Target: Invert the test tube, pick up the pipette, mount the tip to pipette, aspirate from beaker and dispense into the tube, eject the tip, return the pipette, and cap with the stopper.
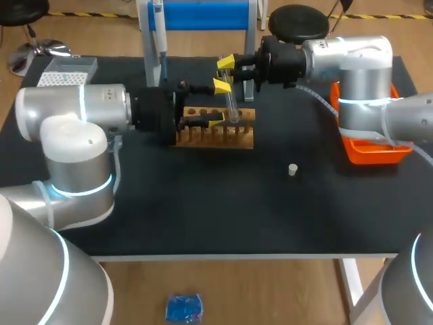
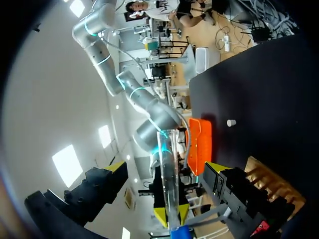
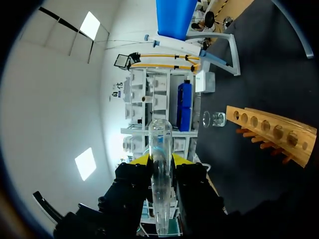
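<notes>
No writing, label or number can be read on anything on the bench.

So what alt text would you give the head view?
The right tool grips a clear tube roughly level above a wooden rack on a black table, between the open fingers of the left tool. A small stopper lies apart, and an orange bin sits by the table's right edge.

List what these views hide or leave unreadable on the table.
Head view: right arm covers much of the orange bin, contents unseen.
Head view: left arm overlaps the left end of the wooden rack.
Right wrist view: beaker too small to show liquid level.
</notes>
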{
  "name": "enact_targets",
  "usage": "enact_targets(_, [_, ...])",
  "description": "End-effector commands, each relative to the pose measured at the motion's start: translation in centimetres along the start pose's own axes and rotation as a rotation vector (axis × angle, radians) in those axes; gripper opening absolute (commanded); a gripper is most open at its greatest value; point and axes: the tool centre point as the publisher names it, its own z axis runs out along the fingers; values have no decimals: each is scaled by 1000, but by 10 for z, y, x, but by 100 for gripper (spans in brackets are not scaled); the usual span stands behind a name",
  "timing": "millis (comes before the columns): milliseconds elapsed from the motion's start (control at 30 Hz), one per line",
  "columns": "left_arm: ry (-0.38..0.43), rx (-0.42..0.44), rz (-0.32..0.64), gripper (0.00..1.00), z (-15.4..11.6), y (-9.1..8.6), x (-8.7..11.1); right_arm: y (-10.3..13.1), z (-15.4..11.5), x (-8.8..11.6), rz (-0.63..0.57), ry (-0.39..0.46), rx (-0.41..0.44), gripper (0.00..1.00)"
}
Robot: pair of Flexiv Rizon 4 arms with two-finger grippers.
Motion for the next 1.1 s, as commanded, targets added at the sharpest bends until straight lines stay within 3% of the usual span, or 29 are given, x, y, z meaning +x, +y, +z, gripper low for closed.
enact_targets(33, [-27, -23, 4, 100, 14, -3, 3, -1, 0, 1, -1, -4, -2, 0])
enact_targets(767, [-20, 15, 18, 100, 27, -3, -11, -1, 0, 1, -1, -4, -2, 0])
enact_targets(1100, [-3, 7, -77, 100, 31, -2, -4, -1, 0, 1, -1, -4, -2, 0])
